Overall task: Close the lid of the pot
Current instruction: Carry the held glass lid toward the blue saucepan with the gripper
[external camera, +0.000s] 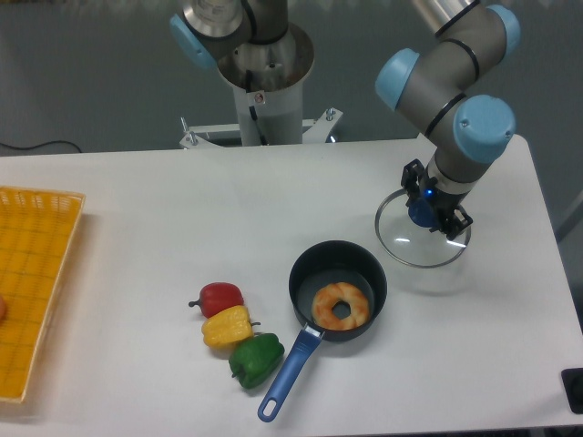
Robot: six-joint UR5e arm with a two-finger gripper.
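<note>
The dark pot (314,273) stands uncovered near the table's front centre, and its blue handle (287,378) points toward the front left. A doughnut (341,306) lies inside it. The clear glass lid (401,241) with a metal rim is to the right of the pot and slightly behind it, apart from it. My gripper (426,211) comes down on the lid's centre and is shut on the blue knob (420,213), which its fingers partly hide. A faint shadow lies under the lid; it hangs clear of the table.
A red pepper (219,298), a yellow pepper (227,326) and a green pepper (256,359) lie in a cluster left of the pot handle. A yellow basket (36,291) sits at the table's left edge. The arm's base (264,82) stands at the back centre.
</note>
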